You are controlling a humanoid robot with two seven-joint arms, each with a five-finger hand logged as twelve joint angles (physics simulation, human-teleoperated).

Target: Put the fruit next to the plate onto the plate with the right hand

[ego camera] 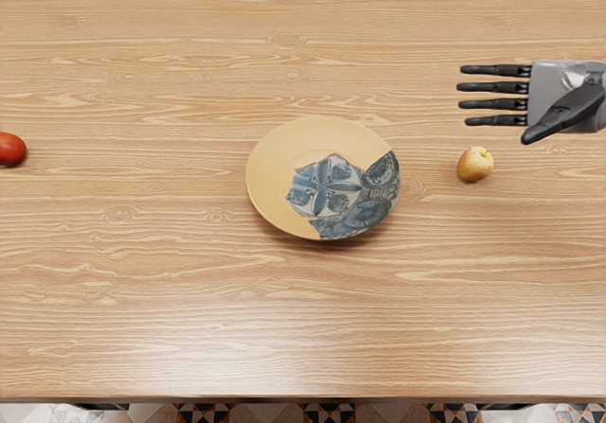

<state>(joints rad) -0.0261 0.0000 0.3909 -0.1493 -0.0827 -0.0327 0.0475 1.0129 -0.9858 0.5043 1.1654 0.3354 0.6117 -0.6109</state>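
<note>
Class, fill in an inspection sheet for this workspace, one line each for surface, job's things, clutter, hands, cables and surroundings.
Surface: wooden table with a light grain, seen from above at a slant.
Job's things: a yellow-red apple lies on the table to the right of the plate, apart from it. The plate is tan with a blue patterned patch and has no fruit on it yet.
Clutter: a red fruit lies at the picture's left edge, partly cut off and far from the plate.
Hands: the right hand is open with fingers stretched out, up and to the right of the apple in the picture, not touching it. The left hand is not in view.
Cables: nothing seen.
Surroundings: a strip of patterned floor shows below the table's near edge.
</note>
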